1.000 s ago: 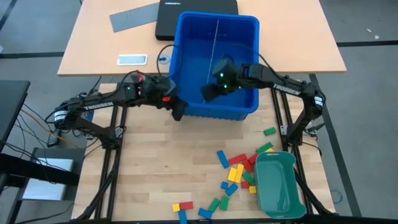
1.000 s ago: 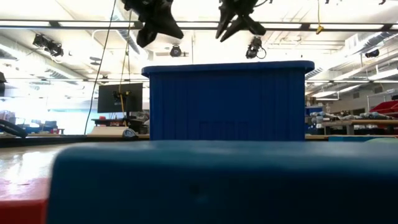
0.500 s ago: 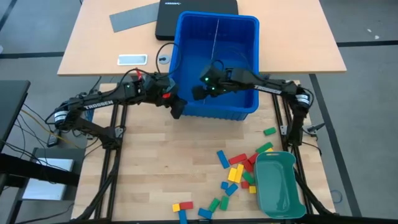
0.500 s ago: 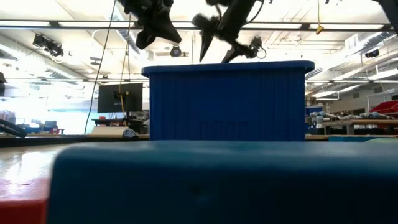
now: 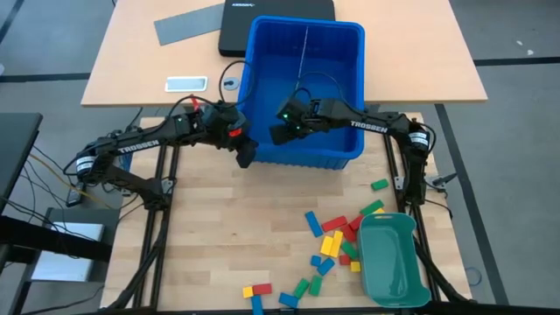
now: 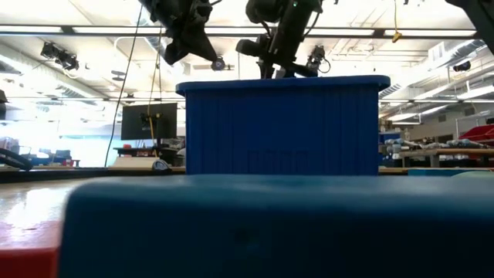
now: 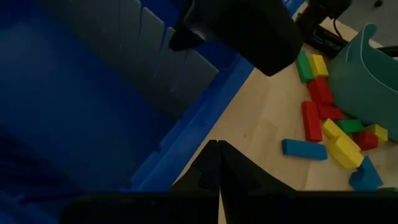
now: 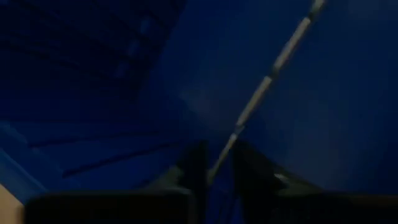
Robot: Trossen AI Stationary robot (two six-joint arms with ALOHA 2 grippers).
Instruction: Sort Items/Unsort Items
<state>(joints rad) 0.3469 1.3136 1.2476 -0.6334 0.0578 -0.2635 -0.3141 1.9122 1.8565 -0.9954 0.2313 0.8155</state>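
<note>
1. The right gripper (image 8: 211, 177) is down inside the blue bin (image 5: 346, 39); its fingers (image 8: 193, 165) stand a little apart on either side of the thin grey divider (image 8: 273, 65), contact unclear.
2. The left gripper (image 7: 217, 163) has its fingers pressed together, empty, outside the bin's near left corner.
3. The blocks (image 5: 337, 241) lie scattered on the wooden table (image 5: 227, 227), beside the green tray (image 5: 391, 261).

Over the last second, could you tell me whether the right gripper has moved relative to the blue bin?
Yes. In the high view the right gripper has shifted toward the left wall of the blue bin and now hangs inside it, beside the thin divider.
</note>
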